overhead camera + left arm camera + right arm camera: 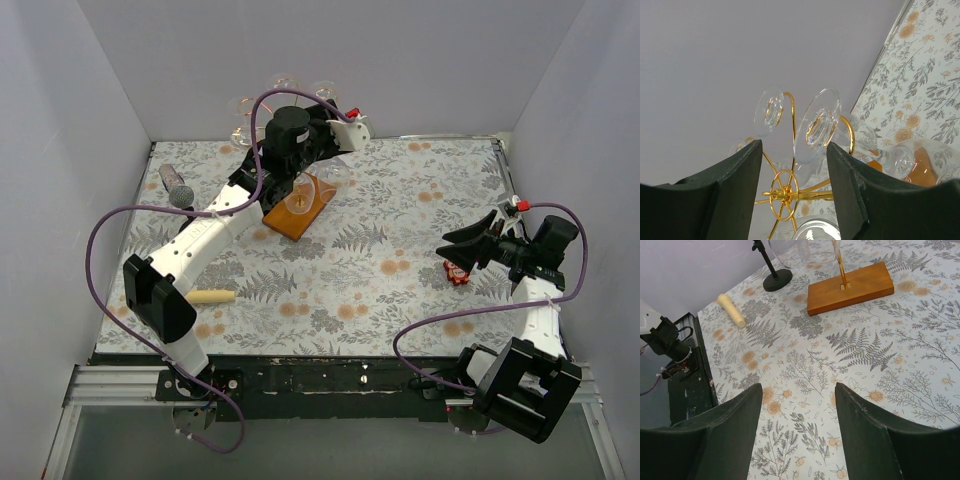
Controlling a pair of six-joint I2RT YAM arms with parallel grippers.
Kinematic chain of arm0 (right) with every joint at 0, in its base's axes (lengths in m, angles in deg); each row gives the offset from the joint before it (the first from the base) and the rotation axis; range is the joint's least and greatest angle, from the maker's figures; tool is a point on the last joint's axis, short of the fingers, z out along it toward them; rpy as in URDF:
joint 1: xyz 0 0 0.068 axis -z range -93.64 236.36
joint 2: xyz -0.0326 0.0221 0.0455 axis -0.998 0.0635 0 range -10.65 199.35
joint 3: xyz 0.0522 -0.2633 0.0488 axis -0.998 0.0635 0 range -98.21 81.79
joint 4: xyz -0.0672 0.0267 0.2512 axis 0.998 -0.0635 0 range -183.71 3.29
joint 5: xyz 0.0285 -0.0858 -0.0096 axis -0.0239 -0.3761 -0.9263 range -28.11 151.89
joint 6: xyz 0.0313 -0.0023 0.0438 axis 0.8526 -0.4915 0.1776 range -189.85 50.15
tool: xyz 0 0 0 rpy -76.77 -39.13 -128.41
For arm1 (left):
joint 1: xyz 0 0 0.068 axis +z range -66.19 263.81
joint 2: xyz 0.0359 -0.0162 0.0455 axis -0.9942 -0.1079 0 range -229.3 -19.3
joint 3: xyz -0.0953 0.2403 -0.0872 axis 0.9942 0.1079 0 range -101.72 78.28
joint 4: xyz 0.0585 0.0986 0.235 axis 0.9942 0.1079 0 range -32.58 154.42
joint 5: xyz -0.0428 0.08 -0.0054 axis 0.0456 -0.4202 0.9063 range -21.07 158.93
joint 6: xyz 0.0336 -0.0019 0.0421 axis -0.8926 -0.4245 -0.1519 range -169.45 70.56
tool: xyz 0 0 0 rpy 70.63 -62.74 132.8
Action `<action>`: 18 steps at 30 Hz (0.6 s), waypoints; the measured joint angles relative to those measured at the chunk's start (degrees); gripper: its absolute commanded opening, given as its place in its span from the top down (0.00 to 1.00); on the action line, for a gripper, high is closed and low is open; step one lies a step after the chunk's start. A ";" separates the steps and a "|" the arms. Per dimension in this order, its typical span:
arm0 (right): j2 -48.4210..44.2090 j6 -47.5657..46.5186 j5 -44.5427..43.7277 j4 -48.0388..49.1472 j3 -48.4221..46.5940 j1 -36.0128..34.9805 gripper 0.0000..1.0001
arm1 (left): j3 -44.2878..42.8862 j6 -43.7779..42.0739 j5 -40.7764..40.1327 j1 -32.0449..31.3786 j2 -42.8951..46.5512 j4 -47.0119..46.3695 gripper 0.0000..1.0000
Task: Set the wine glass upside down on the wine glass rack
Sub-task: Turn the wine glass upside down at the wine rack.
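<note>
The wine glass rack, a gold wire tree [782, 194] on an orange-brown wooden base [297, 207], stands at the back middle of the table. Several wine glasses hang on it upside down. In the left wrist view one glass hangs in a curled arm with its foot [817, 125] up and its bowl [917, 160] lower right. A second foot [769, 111] shows to its left. My left gripper [795, 150] is open and empty just short of the rack's top [345, 135]. My right gripper [799, 390] is open and empty above the cloth at the right [470, 243].
A microphone [178, 188] on a black round-footed stand [777, 280] stands left of the rack. A pale wooden peg [212, 296] lies at the front left. A small red object [457, 272] lies under the right gripper. Grey walls enclose the table.
</note>
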State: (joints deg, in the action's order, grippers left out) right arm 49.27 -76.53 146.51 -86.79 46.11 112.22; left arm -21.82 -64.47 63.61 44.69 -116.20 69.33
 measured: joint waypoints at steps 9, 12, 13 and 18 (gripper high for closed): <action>0.00 0.00 0.00 0.00 0.00 0.02 0.32 | 0.00 1.01 0.24 0.00 0.22 0.00 0.50; 0.00 0.00 0.00 0.00 0.00 0.04 0.32 | 0.00 1.18 0.24 0.00 0.20 -0.02 0.50; 0.00 0.00 0.00 0.00 0.00 0.04 0.32 | 0.00 1.20 0.24 0.00 0.22 -0.02 0.50; 0.00 0.00 0.00 0.02 0.00 0.07 0.32 | 0.00 1.40 0.26 0.00 0.22 -0.04 0.49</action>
State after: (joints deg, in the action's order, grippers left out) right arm 49.27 -76.53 146.51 -86.77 46.11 112.29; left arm -21.82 -63.07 63.87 44.69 -115.98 69.28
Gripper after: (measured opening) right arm 0.681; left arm 0.507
